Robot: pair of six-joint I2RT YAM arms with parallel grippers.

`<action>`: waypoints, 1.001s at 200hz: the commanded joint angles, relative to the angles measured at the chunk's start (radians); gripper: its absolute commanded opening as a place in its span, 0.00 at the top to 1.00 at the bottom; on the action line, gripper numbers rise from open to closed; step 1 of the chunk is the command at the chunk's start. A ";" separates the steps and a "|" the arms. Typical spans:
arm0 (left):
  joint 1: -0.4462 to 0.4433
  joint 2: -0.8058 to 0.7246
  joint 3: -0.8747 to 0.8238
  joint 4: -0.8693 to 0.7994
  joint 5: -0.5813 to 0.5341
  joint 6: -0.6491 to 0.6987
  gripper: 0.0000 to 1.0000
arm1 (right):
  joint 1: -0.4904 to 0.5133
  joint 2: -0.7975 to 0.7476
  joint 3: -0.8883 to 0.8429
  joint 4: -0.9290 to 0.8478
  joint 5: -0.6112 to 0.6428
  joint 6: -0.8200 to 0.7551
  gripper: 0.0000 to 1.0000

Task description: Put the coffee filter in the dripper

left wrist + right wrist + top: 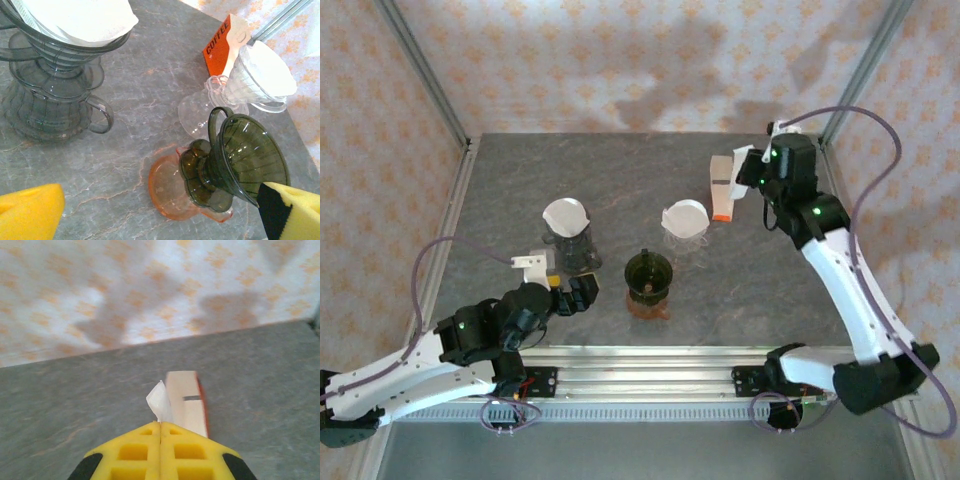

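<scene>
Filter: coffee filter (157, 401), a small white flap nipped at the tips of the right gripper (160, 424), just above the filter box (186, 402).
Filter heading: its free corner points away from the fingers toward the back wall, long axis roughly in line with them, leaning a little left.
Right gripper: pads pressed together on the flap, at the table's far right.
Left gripper (572, 292): jaws spread wide and holding nothing, raised over the table at the near left.
Dripper: dark dripper (648, 274), with no paper in it, mouth up on an orange base (167, 192) at the table's middle.
Neighbours: grey dripper (570, 245) and clear dripper (686, 235) each hold a white paper.
Surface: grey marbled table (520, 180).
Room: pale wallpaper (600, 60) with orange motifs, metal posts at the corners.
</scene>
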 commanded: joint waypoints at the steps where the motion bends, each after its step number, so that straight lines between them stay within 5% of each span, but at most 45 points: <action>1: 0.009 -0.022 0.010 0.000 0.004 0.019 0.01 | 0.030 -0.091 -0.017 -0.093 -0.165 0.068 1.00; 77: 0.008 -0.058 0.004 -0.015 0.019 0.027 0.00 | 0.281 -0.198 0.047 -0.413 -0.438 0.216 1.00; 126: 0.009 -0.060 -0.003 0.012 0.029 0.037 0.01 | 0.473 -0.069 0.183 -0.637 -0.345 0.281 1.00; 200: 0.008 -0.045 -0.017 0.057 0.069 0.051 0.01 | 0.514 0.195 0.349 -0.768 -0.281 0.310 1.00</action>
